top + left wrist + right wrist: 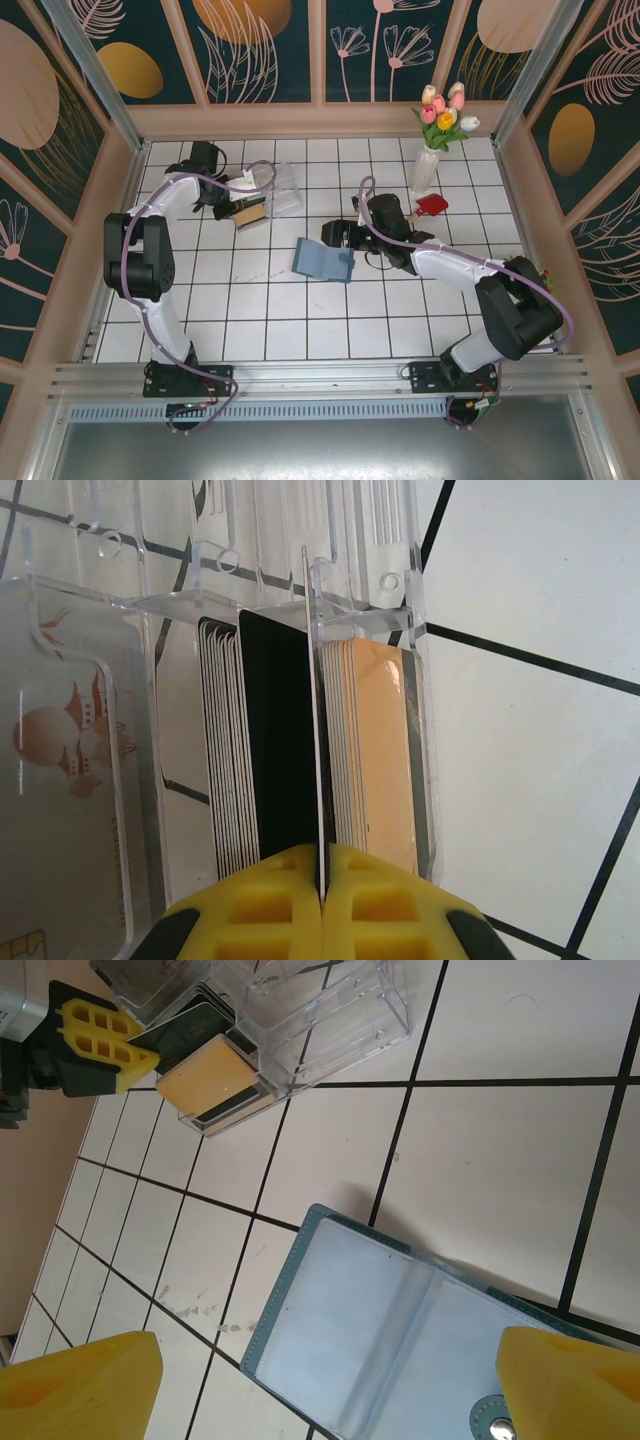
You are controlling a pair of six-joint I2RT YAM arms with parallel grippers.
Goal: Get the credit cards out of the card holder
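Lying open at the middle of the white tiled worktop (pixel 262 322), the teal card holder (pixel 390 1330) shows its pale inner pockets face up. The right gripper (pixel 326 1384) hangs just above it, jaws spread wide and touching nothing. Farther back, toward the upper left of the top view, the left gripper (pixel 322 866) is pressed together on a dark card (pixel 278 742) standing on edge among the credit cards (pixel 382 750) packed in a clear box (pixel 130 608). A vase of tulips (pixel 424 168) stands at the upper right.

Teal card holder (pixel 322 260), tan credit cards (pixel 205 1078)
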